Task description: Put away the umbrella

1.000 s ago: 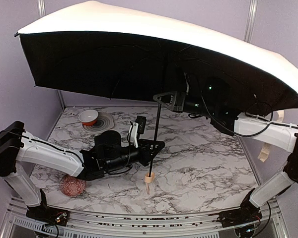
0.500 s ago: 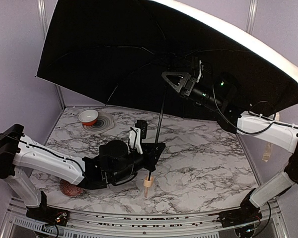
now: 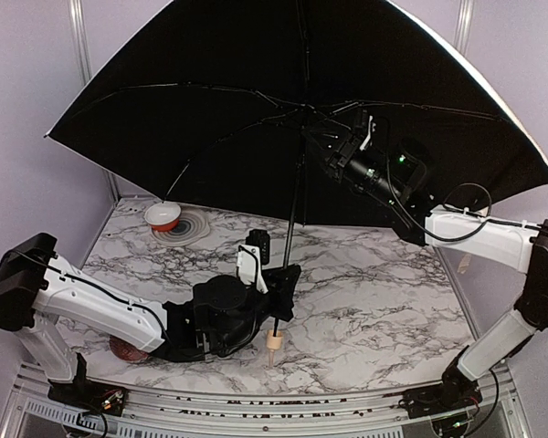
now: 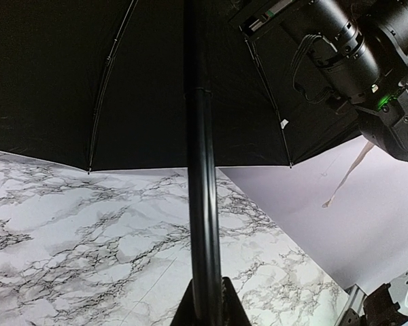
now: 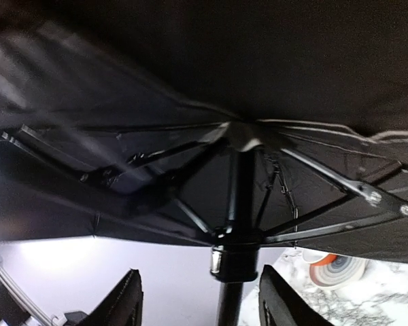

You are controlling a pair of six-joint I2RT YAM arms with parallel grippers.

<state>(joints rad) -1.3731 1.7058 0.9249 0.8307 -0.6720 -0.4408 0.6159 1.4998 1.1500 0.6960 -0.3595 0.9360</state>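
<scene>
The left gripper (image 3: 279, 294) pinches the open umbrella's (image 3: 256, 109) shaft (image 3: 296, 205) by the bench's (image 3: 393, 310) near edge. The right gripper (image 5: 204, 304) is spread around the shaft.

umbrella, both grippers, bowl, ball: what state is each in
umbrella, open, canopy spread, handle down
left gripper, shut on the umbrella's shaft above the handle
right gripper, open, fingers either side of the shaft under the canopy
bowl, upright on a ribbed mat
ball, on the table, mostly behind the left arm

White marble table with grey veining (image 3: 374, 301), round ringed mat (image 3: 194, 224) at its far left corner, small red-and-white bowl (image 3: 163, 215) on the mat, red patterned ball (image 3: 121, 346) near the front left, partly hidden
</scene>
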